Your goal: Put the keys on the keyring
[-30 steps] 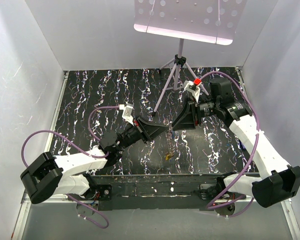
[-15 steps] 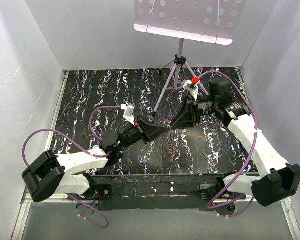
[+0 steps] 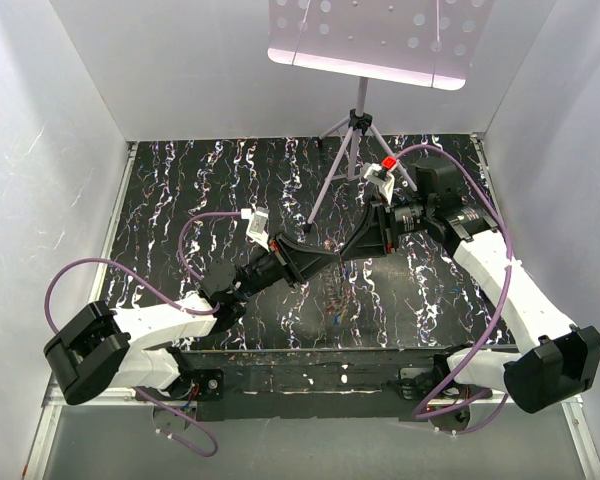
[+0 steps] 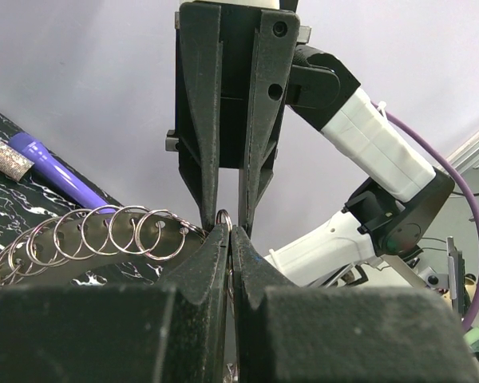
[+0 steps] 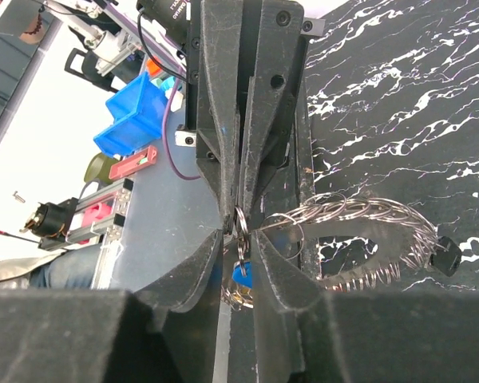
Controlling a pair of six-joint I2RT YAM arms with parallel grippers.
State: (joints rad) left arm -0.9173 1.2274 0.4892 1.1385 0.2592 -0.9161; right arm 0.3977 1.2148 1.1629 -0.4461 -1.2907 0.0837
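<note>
keyring [image 4: 112, 233] clenched by left end effector [image 4: 229, 233]; right end effector [image 5: 239, 239] unclear, its view alone shows key [image 5: 241, 275]

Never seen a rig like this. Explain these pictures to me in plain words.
Two robot arms work over a black marbled table. The overhead view looks down from behind them; the other two come from cameras on each wrist, looking along the fingers. The left gripper is shut on the keyring, a grey loop hung with wire rings. The right gripper meets it tip to tip, jaws narrowly around a small ring with a blue key by it. A purple pen lies on the table.
</note>
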